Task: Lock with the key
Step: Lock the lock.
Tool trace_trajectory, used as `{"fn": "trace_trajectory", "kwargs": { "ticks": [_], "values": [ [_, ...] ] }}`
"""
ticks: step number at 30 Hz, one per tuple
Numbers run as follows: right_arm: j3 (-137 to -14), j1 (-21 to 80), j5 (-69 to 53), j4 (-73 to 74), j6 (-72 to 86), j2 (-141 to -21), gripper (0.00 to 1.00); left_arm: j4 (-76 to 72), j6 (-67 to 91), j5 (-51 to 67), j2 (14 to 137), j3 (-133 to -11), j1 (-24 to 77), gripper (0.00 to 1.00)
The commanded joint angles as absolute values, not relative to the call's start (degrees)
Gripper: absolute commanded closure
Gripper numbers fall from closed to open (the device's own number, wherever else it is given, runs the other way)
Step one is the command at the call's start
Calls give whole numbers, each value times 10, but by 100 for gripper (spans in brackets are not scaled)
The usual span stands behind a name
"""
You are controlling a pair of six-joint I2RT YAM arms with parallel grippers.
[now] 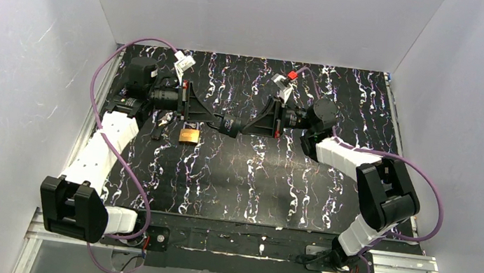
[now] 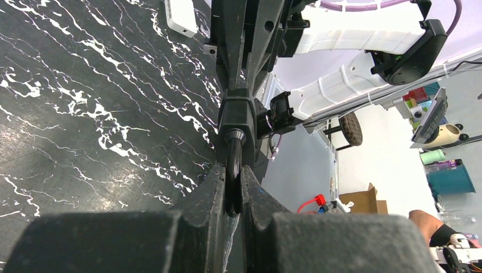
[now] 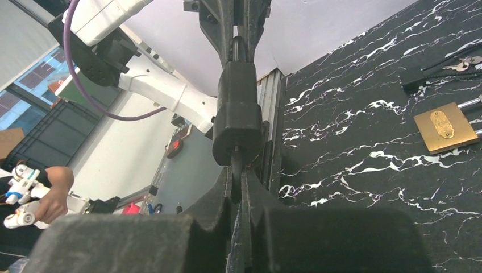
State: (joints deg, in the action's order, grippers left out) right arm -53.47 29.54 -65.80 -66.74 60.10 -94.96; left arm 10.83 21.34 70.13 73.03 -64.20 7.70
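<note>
The brass lock (image 1: 188, 134) lies flat on the black marbled table (image 1: 254, 180), its silver shackle toward the left arm; the right wrist view also catches the lock (image 3: 445, 127). Silver keys (image 1: 166, 118) lie just beyond it, and these keys (image 3: 461, 62) are untouched. Both grippers meet in mid-air on a small black padlock (image 1: 228, 125). My left gripper (image 2: 233, 170) is shut on its dark shackle. My right gripper (image 3: 237, 173) is shut on a thin dark stem sticking out of the padlock's (image 3: 237, 119) opposite end. Whether that stem is a key I cannot tell.
White walls enclose the table on the left, back and right. Purple cables loop off both arms. A metal rail (image 1: 392, 266) runs along the near edge between the arm bases. The brass lock sits slightly nearer than the joined grippers, to their left.
</note>
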Motion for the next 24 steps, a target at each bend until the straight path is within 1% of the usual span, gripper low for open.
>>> {"fn": "trace_trajectory", "kwargs": {
  "ticks": [1, 2, 6, 10, 12, 15, 18, 21, 22, 23, 24],
  "values": [
    [-528, 285, -667, -659, 576, -925, 97, 98, 205, 722, 706, -656, 74, 100],
    [-525, 280, -669, -658, 574, -925, 99, 105, 200, 722, 706, -659, 74, 100],
    [-491, 260, -671, -666, 577, -919, 99, 157, 147, 714, 709, -676, 67, 100],
    [-446, 223, -672, -664, 568, -907, 99, 167, 134, 726, 719, -694, 34, 100],
    [-428, 198, -672, -639, 548, -904, 99, 175, 121, 730, 727, -704, 18, 100],
    [-409, 152, -672, -621, 533, -896, 99, 262, 27, 709, 743, -737, 13, 100],
    [-399, 121, -670, -594, 513, -884, 99, 312, -53, 677, 756, -752, 14, 100],
    [-403, 104, -655, -507, 444, -864, 99, 351, -126, 632, 777, -763, 15, 100],
    [-411, 103, -646, -448, 398, -856, 99, 365, -155, 609, 785, -766, 17, 100],
    [-425, 103, -635, -349, 343, -848, 99, 381, -193, 582, 795, -769, 21, 100],
    [-436, 103, -624, -284, 289, -841, 99, 397, -224, 561, 803, -771, 27, 100]
  ]
}}
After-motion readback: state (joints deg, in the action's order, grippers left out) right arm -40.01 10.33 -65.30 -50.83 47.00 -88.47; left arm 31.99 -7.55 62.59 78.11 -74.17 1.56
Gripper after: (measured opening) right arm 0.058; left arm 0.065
